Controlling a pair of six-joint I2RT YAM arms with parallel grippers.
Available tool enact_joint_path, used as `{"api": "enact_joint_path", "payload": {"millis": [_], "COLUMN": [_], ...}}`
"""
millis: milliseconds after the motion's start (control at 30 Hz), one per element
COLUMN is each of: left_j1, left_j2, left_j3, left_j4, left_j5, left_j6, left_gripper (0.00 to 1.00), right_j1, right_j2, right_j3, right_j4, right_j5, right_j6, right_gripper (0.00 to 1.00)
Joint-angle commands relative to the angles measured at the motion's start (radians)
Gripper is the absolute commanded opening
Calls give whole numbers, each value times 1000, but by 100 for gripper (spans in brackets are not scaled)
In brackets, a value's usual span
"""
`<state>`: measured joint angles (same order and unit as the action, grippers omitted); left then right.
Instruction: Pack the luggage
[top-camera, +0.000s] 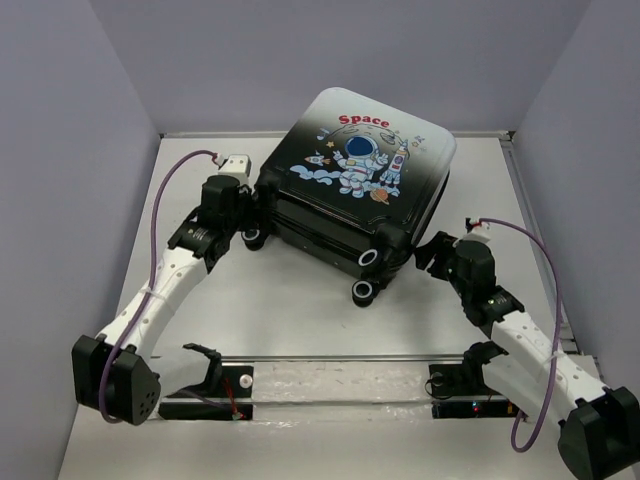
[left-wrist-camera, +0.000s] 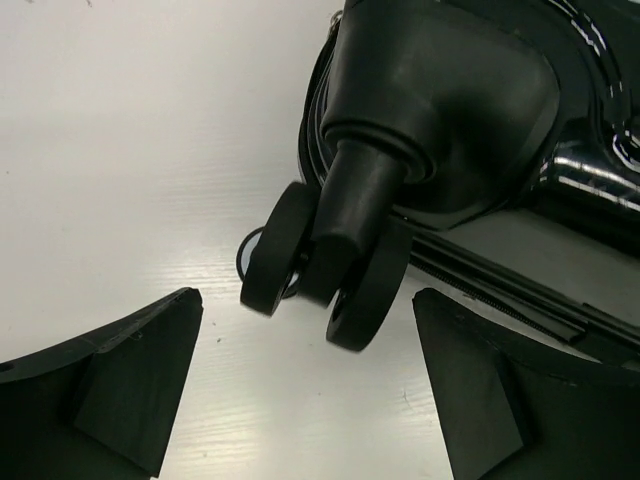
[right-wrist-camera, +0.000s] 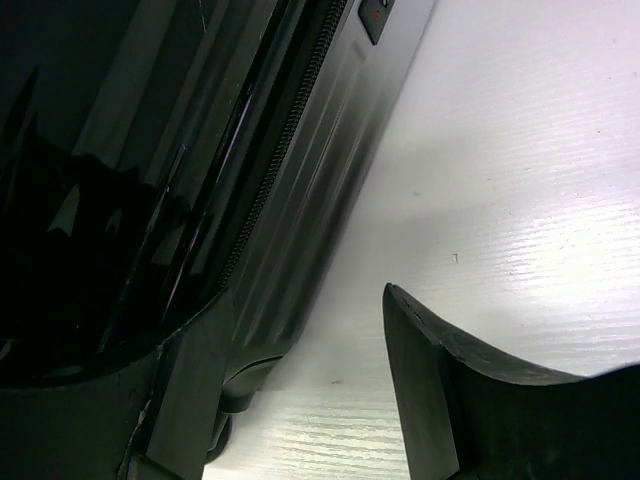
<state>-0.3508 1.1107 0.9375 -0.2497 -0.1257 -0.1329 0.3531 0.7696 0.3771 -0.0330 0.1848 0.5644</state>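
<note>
Luggage (top-camera: 360, 180) lies flat on the table (top-camera: 300, 320), astronaut shell up and lid down. A grey strip shows along the seam in the left wrist view, so I judge the zipper (right-wrist-camera: 285, 150) is not fully run. Left gripper (top-camera: 252, 215) sits at the luggage's left near corner, jaws released and straddling the caster wheel (left-wrist-camera: 270, 250) without touching it, probably to brace that corner. Right gripper (top-camera: 432, 252) is on the luggage's right flank, jaws also released and holding nothing, inner finger (right-wrist-camera: 185, 400) close against the shell beside the zipper line, likely placed to steady or close the case.
</note>
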Motion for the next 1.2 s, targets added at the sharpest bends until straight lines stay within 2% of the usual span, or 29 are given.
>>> {"api": "enact_joint_path", "payload": {"millis": [0, 167, 267, 300, 367, 400, 500, 600, 767, 867, 967, 1033, 1167], "left_j1": [6, 7, 7, 7, 7, 7, 7, 7, 6, 4, -19, -51, -202], "left_j2": [103, 152, 175, 178, 175, 167, 155, 126, 52, -15, -90, -149, -242], "left_j3": [73, 81, 96, 98, 96, 95, 89, 75, 27, -3, -49, -83, -184], "left_j4": [30, 44, 52, 56, 76, 84, 98, 104, 116, 124, 125, 130, 139], "left_j5": [8, 86, 95, 95, 103, 104, 104, 115, 191, 250, 297, 313, 276], "left_j6": [55, 65, 67, 65, 59, 56, 49, 38, -11, -53, -100, -129, -206], "left_gripper": [99, 95, 80, 66, 44, 26, 6, 6, 6, 6, 6, 6, 6], "right_j1": [-6, -6, -6, -6, -6, -6, -6, -6, -51, -69, -88, -97, -97], "right_j2": [11, 23, 49, 56, 75, 101, 145, 192, 266, 301, 316, 342, 462], "right_j3": [-4, -1, 19, 35, 55, 77, 109, 144, 195, 242, 273, 322, 466], "right_j4": [84, 93, 96, 97, 100, 107, 114, 117, 120, 146, 176, 205, 200], "right_j5": [-47, -47, -44, -44, -45, -47, -50, -56, -82, -128, -221, -351, -631], "right_j6": [-18, -20, -20, -21, -23, -26, -27, -44, -90, -141, -214, -288, -359], "right_gripper": [67, 67, 67, 67, 67, 65, 59, 52, 33, 25, 21, 20, 20]}}
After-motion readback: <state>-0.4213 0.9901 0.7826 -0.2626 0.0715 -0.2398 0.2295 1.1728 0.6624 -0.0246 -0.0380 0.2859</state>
